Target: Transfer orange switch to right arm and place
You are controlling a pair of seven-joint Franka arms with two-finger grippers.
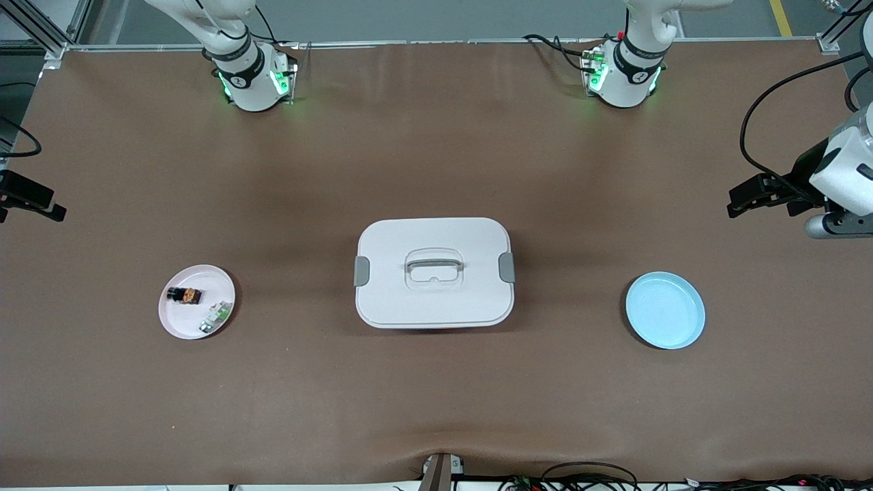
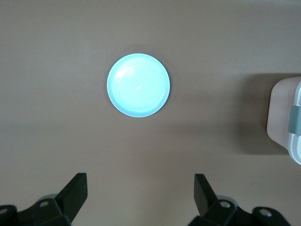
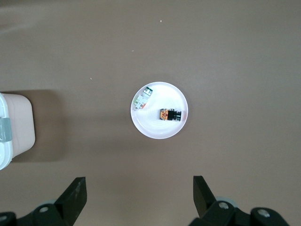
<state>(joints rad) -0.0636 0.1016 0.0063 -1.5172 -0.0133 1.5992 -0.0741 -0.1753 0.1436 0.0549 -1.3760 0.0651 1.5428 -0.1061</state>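
1. We see the left gripper hanging in the air with its fingers spread wide and nothing between them, up over the table near the edge at the left arm's end.
2. Under its camera lies a pale blue plate, bare, toward that same end of the table.
3. We find the right gripper also spread wide and empty, up over the table edge at the right arm's end; in the front view only a dark part of it shows at the frame's edge.
4. Below it sits a white plate, toward the right arm's end.
5. The orange switch lies on that plate, untouched.
6. Just beside it on the plate rests a small white-and-green part, nearer the front camera; we think the two are apart.
7. A white lidded box with grey side latches stands mid-table, between the plates.
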